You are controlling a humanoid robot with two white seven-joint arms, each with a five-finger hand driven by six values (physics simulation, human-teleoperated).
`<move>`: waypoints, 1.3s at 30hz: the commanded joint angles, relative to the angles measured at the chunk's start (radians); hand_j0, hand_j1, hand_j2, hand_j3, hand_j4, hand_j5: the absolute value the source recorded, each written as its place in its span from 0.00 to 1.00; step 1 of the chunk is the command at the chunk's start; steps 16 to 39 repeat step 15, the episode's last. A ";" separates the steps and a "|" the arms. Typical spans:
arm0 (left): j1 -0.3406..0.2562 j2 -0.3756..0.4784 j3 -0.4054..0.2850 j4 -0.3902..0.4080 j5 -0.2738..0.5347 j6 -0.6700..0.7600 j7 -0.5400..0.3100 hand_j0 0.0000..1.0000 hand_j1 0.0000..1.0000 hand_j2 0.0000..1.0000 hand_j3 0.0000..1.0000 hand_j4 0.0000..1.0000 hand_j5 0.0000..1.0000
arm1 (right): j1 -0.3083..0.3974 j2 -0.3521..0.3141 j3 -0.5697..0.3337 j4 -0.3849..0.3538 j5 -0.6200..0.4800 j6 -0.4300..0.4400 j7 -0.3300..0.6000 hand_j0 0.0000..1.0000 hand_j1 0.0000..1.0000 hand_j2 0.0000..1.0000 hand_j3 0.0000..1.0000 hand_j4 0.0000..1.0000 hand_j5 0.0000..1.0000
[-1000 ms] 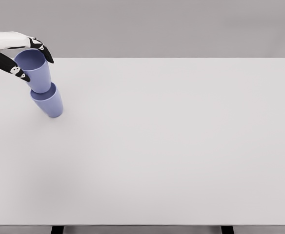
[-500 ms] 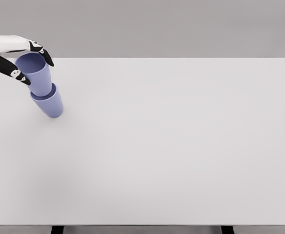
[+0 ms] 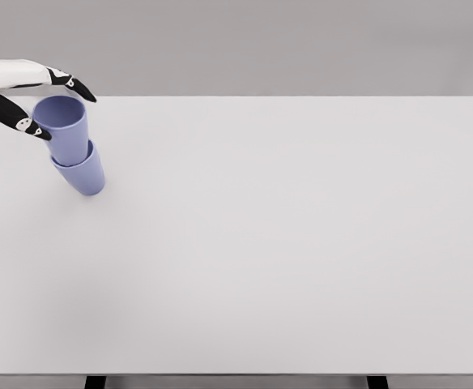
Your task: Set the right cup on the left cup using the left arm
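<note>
The left hand (image 3: 38, 101) is seen at the far left of the head view, reaching in from the picture's left edge. Its fingers are spread on either side of the upper cup (image 3: 64, 126), with one dark fingertip past the far rim and another just beside the near-left wall. Whether the wall is touched cannot be told, but the hand appears loosened rather than clamped, so it is judged to be open and holding nothing.

The upper cup is set into the mouth of the lower cup (image 3: 83, 172), which stands on the table (image 3: 301, 243) near its far left corner. The pair is leaning slightly, and the upper cup is sunk only partly into the lower one.

The stacking itself is judged to be done, or very nearly so, since the carried cup is nested in the other. What is left, as far as can be shown, is for the hand to be drawn clear without the stack being tipped.

Two cups are counted, both of the same lavender-blue. One hand is in view; the right arm is not seen at all.
</note>
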State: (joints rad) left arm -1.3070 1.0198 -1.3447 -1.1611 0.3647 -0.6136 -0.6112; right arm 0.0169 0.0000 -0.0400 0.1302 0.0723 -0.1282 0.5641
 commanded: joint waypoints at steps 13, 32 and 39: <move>0.003 0.197 0.094 -0.586 0.229 0.003 0.000 1.00 1.00 1.00 1.00 1.00 1.00 | 0.000 0.000 0.000 0.000 0.001 -0.001 0.000 1.00 1.00 1.00 1.00 1.00 1.00; 0.025 0.123 0.104 -0.603 0.229 0.003 0.000 1.00 1.00 1.00 1.00 1.00 1.00 | 0.000 0.000 0.000 0.000 0.001 -0.001 0.000 1.00 1.00 1.00 1.00 1.00 1.00; 0.025 0.123 0.104 -0.603 0.229 0.003 0.000 1.00 1.00 1.00 1.00 1.00 1.00 | 0.000 0.000 0.000 0.000 0.001 -0.001 0.000 1.00 1.00 1.00 1.00 1.00 1.00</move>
